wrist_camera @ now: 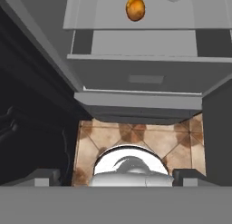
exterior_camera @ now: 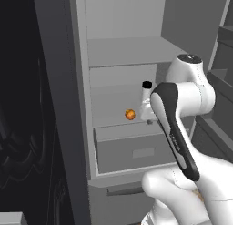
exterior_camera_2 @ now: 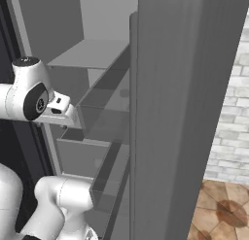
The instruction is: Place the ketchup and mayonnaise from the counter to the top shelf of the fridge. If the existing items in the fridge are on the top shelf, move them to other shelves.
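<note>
Flat, even rendered light, sharp pics; fridge (exterior_camera: 136, 51) interior pale, left side v. dark.

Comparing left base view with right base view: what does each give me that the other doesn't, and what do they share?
Left base view alone: the small orange ball resting on a lower shelf above the grey drawer; a dark-capped white bottle, partly hidden by the hand, stands on that shelf.

Right base view alone: the fridge door's edge up close, a pale brick wall and the brown tiled floor past it.

Both: the fridge's pale grey interior, the top shelf with nothing visible on it, and the white arm.
</note>
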